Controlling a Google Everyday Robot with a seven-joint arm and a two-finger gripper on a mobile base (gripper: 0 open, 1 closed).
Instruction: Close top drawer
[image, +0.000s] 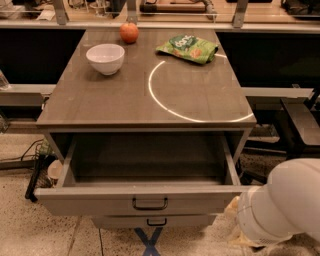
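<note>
Drawer (150, 199) pulled wide open, grey front, dark centre handle (150, 203), claw (234, 212) beside front corner, state unclear

gripper (233, 210): lower right, by the top drawer (100, 200) corner, blurred, mostly behind the arm (285, 205)
arm: cut off right and below
lower drawer (120, 221): mostly hidden

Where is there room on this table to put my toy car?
The front half of the tabletop is bare, from the white bowl to the near edge. The open top drawer looks empty too. The back is crowded: bowl, red fruit, green bag. The tool sits low by the drawer's right front corner.
</note>
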